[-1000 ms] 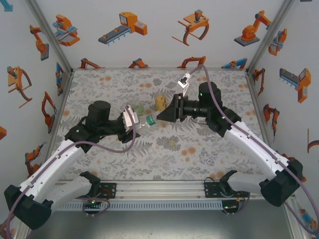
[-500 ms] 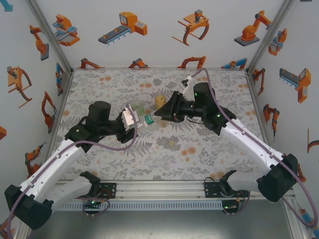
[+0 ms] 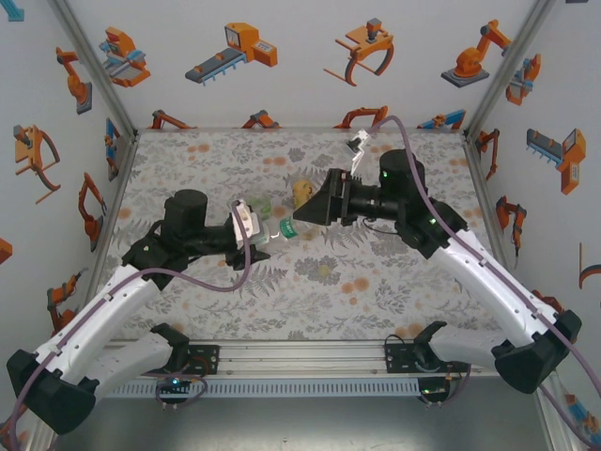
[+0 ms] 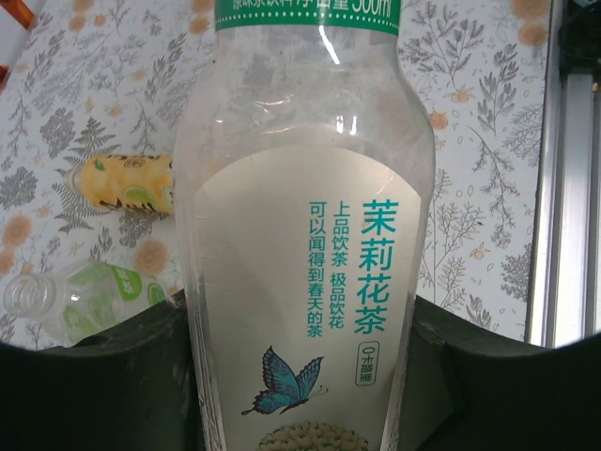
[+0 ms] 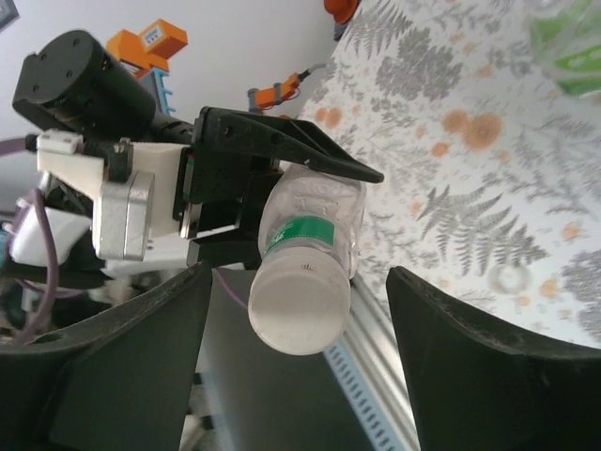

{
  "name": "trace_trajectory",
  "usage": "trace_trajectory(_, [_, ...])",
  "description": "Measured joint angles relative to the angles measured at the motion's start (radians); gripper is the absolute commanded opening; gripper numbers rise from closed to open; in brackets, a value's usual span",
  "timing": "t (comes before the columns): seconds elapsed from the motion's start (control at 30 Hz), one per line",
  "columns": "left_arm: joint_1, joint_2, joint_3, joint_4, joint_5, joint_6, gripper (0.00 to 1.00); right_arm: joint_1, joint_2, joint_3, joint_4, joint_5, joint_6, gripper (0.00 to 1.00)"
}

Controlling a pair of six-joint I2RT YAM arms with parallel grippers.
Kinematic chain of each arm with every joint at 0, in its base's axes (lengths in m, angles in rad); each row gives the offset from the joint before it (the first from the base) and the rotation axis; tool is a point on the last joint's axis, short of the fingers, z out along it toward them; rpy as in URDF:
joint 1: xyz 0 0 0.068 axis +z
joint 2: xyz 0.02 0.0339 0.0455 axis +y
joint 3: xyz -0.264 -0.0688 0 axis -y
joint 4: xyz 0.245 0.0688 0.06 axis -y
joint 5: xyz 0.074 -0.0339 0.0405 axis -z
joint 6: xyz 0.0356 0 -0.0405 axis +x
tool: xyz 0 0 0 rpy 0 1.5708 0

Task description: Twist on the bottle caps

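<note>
In the middle-left of the top view, the left tool [image 3: 263,230] is clamped around the body of the clear bottle [image 4: 305,235], holding it sideways with the neck pointing right. The white cap [image 5: 299,305] sits on that neck, low in the middle of the right wrist view. Just to its right, the right tool [image 3: 300,220] faces the cap end-on with its jaws spread. One finger stands on each side of the cap with a gap on both sides, so it grips nothing.

The step looks like taking hold of the cap to turn it. To do it well, the right tool should stay centred on the cap and in line with the bottle's length. It should close on the cap only, not the green neck band, then twist while the left tool holds the body firm. Whether the cap is already tight cannot be told.

The right wrist view gives the gaps beside the cap, which the top view is too distant to resolve. The left wrist view gives the butterfly label. At its left it also shows the yellow bottle [image 4: 122,181] and the green-tinted bottle [image 4: 80,296] lying on the surface [image 3: 394,282], the green one's neck open.
</note>
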State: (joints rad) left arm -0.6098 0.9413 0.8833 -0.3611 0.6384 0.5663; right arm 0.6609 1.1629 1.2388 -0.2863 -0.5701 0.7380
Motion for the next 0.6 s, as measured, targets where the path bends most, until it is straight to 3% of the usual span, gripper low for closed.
trace_trajectory(0.27, [0.000,0.000,0.000,0.002,0.046,0.006,0.00,0.000,-0.066,0.038,-0.069,0.007,-0.348,0.66])
trace_trajectory(0.6, [-0.005,0.018,0.009,-0.007,0.098,0.011,0.00,0.000,-0.092,0.041,-0.126,-0.232,-0.939,0.63])
